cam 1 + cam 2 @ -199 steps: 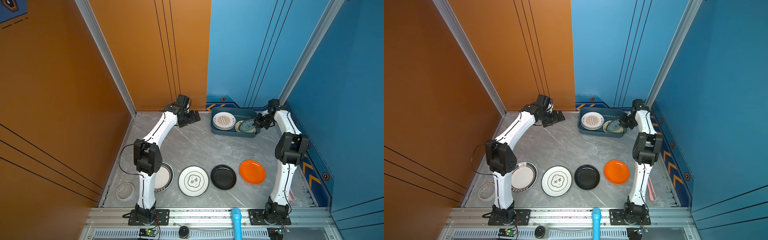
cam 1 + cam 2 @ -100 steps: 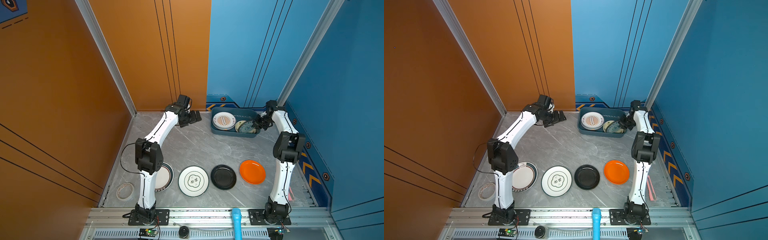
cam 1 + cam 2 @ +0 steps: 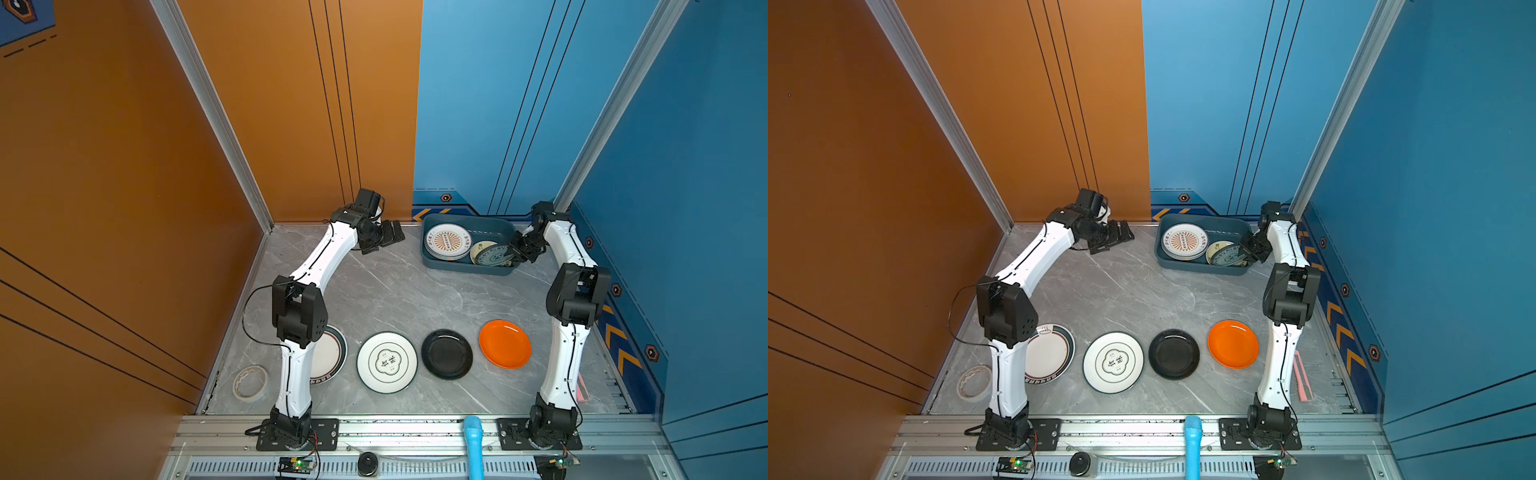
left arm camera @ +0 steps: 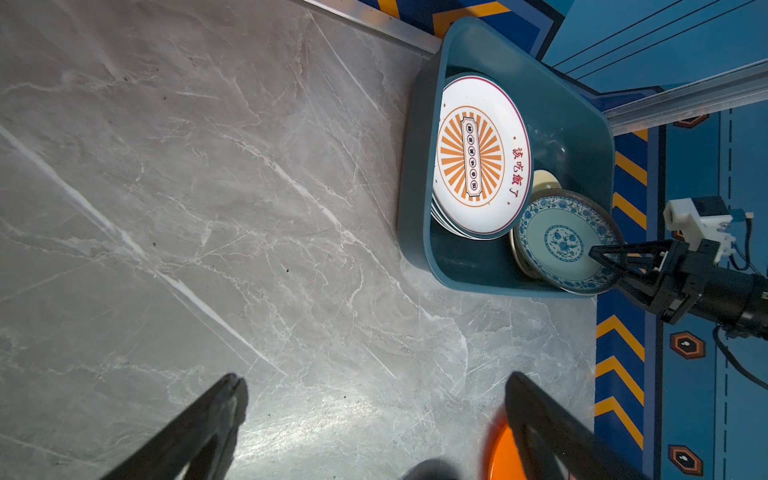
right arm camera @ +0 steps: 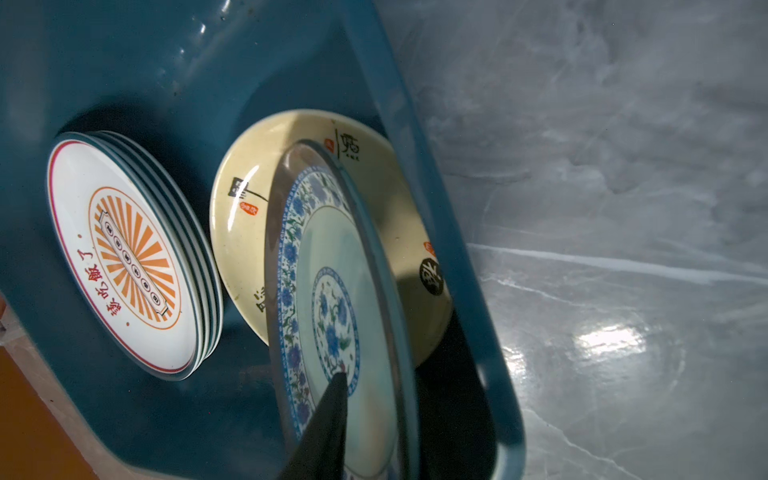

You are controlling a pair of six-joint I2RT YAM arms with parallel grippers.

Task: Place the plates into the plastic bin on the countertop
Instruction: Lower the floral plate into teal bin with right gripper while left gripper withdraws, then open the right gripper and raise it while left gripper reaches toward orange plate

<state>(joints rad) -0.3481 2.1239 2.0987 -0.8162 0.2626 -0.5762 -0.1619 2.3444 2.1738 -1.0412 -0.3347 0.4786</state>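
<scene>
Your left hand (image 3: 392, 235) is open wide and holds nothing. It hangs over the countertop (image 3: 395, 291) near the back wall, off to the left of the plastic bin (image 3: 467, 270). In its wrist view you see its two black fingers (image 4: 199, 424) far apart, with bare grey stone between them.

Your right hand (image 4: 602, 261) reaches into the right end of the bin. It sits on both sides of the edge of the teal flower plate (image 4: 561, 241). The jaws look a little apart, but I cannot tell if they squeeze the plate or are loose on it. The teal flower plate is tilted. Its low side rests on the cream plate (image 5: 245, 249) and its high side is up by your hand. In the right wrist view one dark finger (image 5: 332, 415) lies over the plate's face.

At the left end of the bin is a stack of plates. The orange sunburst plate (image 3: 448, 242) is on top.

Four more plates lie flat on the countertop, in a row near the front. From left to right you see the dark-rimmed plate (image 3: 1046, 353), partly hidden behind your left arm (image 3: 1005, 316), then the green emblem plate (image 3: 386, 362), the black plate (image 3: 446, 354) and the orange plate (image 3: 505, 344). They sit side by side, well apart from the bin.

A tape roll (image 3: 250, 382) lies in the front left corner.
</scene>
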